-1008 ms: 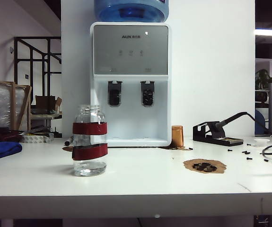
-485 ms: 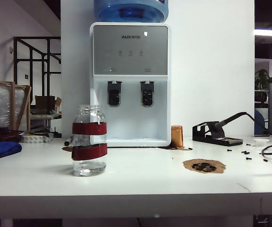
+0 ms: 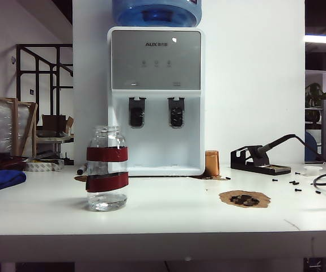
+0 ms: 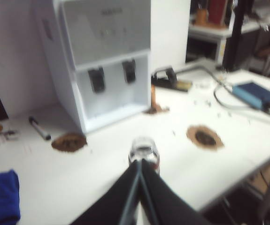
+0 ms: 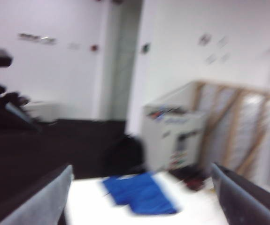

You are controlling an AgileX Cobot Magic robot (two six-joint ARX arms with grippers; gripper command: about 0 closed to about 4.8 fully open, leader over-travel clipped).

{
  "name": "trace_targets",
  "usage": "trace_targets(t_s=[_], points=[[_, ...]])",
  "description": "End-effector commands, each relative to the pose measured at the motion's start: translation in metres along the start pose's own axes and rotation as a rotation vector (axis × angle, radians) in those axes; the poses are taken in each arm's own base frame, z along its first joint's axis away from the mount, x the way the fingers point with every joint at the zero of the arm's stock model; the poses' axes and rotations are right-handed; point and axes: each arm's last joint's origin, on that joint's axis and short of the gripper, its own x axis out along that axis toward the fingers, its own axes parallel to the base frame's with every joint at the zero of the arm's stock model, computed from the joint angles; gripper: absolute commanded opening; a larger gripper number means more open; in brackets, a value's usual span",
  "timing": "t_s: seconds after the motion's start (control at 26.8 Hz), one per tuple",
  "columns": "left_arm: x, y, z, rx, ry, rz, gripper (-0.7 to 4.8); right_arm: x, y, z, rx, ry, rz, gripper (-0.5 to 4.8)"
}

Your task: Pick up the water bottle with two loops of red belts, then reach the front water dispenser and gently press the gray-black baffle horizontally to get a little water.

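Both grippers are sitting outside the exterior view, so you are judging them from the wrist cameras alone. Your left gripper (image 4: 141, 164) is showing its two dark fingers pressed together at the tips, holding nothing, pointing at the small clear glass water bottle (image 3: 107, 168) with two dark red bands, which is standing upright near the table's front edge, well apart from the white countertop water dispenser (image 3: 156, 99) with its gray panel. Your right gripper (image 5: 142, 185) is spread wide and empty, aimed off toward a blue cloth (image 5: 139, 192) at the table's end, its picture blurring. The right-hand gray-black baffle (image 3: 176, 111) is sitting untouched. Watch the risks: closed fingers arriving at the bottle would be knocking it over or off the front edge, and the glass already holds some water. You are also risking pressing the identical left lever (image 3: 136, 111) by mistake
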Motion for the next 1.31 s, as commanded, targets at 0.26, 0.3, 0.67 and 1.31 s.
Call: trace_targets(t_s=[0.26, 0.3, 0.67, 1.31], points=[[-0.004, -0.004, -0.008, 0.044, 0.100, -0.032, -0.05, 0.068, 0.010, -0.085, 0.117, 0.234, 0.103, 4.79], [-0.004, -0.005, -0.009, 0.033, 0.111, -0.057, -0.05, 0.075, 0.008, -0.100, 0.159, 0.256, 0.103, 4.79], [-0.006, -0.007, -0.015, -0.003, 0.166, -0.089, -0.05, 0.059, 0.016, -0.156, 0.228, 0.188, -0.161, 4.79], [-0.008, -0.008, -0.011, 0.007, 0.149, -0.085, -0.05, 0.062, 0.022, -0.219, 0.296, 0.283, -0.128, 4.79]])
